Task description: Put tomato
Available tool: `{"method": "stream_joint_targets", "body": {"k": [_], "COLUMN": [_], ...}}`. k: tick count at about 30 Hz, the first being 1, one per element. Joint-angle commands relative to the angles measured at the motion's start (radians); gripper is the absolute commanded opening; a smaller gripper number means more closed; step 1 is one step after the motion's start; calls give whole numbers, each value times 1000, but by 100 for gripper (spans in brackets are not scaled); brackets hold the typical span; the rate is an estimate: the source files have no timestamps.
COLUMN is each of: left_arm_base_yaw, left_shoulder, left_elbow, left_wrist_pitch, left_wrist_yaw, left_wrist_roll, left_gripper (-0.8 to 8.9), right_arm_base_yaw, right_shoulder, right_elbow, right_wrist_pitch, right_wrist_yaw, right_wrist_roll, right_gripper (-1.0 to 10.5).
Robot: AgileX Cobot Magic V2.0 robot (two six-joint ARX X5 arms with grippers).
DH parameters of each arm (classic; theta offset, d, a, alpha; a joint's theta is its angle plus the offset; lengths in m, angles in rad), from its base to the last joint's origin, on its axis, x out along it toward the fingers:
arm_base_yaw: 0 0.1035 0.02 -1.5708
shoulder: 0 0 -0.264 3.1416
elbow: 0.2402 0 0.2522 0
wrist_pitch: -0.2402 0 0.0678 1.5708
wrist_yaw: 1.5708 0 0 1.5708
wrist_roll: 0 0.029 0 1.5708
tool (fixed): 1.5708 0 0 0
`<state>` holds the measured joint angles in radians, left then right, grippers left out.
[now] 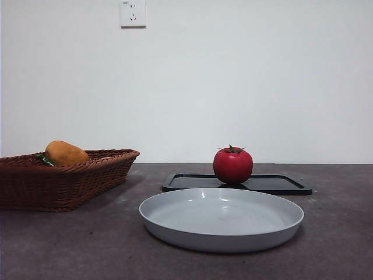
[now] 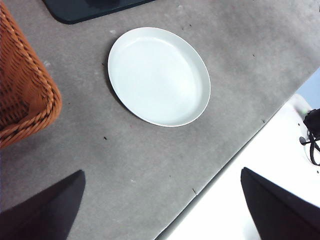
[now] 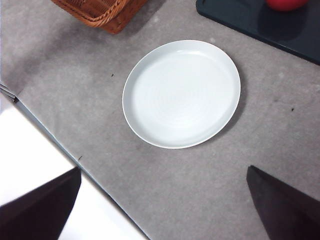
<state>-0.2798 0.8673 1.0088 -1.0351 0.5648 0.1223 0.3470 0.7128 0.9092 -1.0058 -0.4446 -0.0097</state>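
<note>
A glossy red tomato (image 1: 233, 165) with a green calyx stands on a flat black tray (image 1: 274, 184) behind an empty white plate (image 1: 221, 219). The right wrist view shows the tomato's edge (image 3: 285, 4), the tray (image 3: 260, 22) and the plate (image 3: 181, 93). The left wrist view shows the plate (image 2: 158, 75) and a corner of the tray (image 2: 75, 10). My left gripper (image 2: 162, 210) and my right gripper (image 3: 162, 202) are both open and empty, high above the table's near edge. Neither arm shows in the front view.
A brown wicker basket (image 1: 61, 178) at the left holds an orange-brown oval item (image 1: 66, 153) and something green. The basket also shows in the left wrist view (image 2: 22, 85) and the right wrist view (image 3: 102, 11). The grey table's (image 1: 70, 245) edge lies below both grippers.
</note>
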Motion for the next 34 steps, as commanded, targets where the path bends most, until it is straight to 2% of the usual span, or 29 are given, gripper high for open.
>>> {"method": "stream_joint_targets", "body": {"k": [1,3,8,11,34], "left_arm_base_yaw": [-4,-4,-4,-4,-4], "left_shoulder": [5,5,5,5,5], "left_elbow": [19,19,19,19,19], "left_wrist_pitch": [10,10,10,9,10], "left_wrist_yaw": [5,5,5,5,5], "left_wrist_roll": [16,16,16,16,16], "left_gripper": [495,474,146,8,8], "right_arm_base_yaw": [6,6,6,6,6], "right_shoulder": [3,3,3,3,3], "right_elbow": [7,7,7,7,7], "right_wrist_pitch": [12,11,10,10,11], "right_wrist_yaw": [-3,-3,-1,-1,-1], "right_wrist_roll": [10,10,10,9,9], "right_gripper": [540,484,176,14,7]}}
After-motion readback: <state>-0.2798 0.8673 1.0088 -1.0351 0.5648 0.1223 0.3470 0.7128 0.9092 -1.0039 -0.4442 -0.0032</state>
